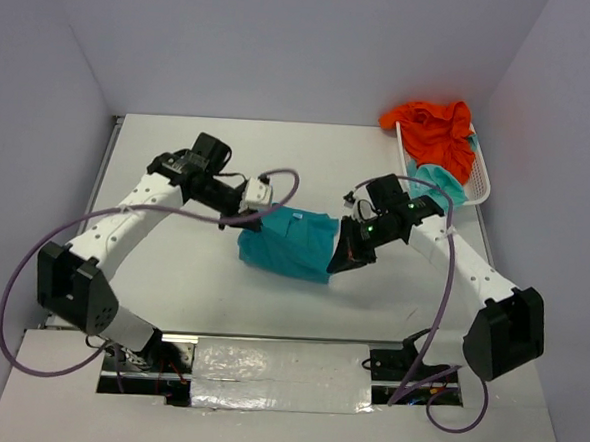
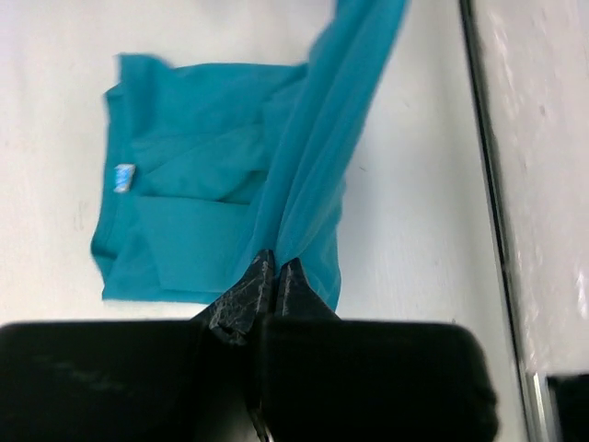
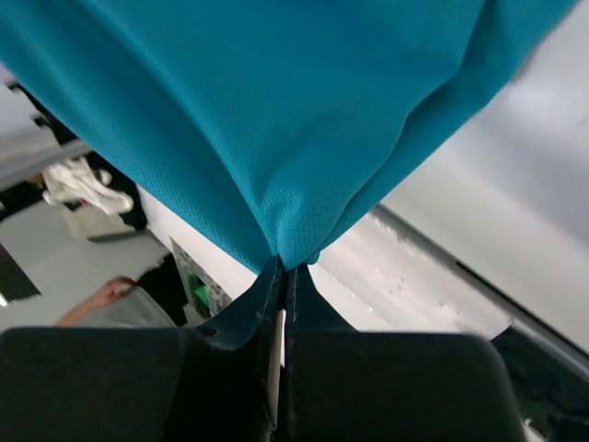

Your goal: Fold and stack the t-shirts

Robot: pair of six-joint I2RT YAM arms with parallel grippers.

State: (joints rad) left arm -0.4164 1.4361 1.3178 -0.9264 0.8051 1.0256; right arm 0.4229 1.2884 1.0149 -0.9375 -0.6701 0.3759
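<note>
item: teal blue cloth t-shirt (image 1: 292, 243), centre of the white table (image 1: 178, 174), two edges lifted. my left gripper (image 2: 276, 281): pinched shut on one raised edge. my right gripper (image 3: 283, 276): pinched shut on the opposite edge. risk: both pinches are thin, so uneven pulling could slip the cloth free or skew the fold.
</note>
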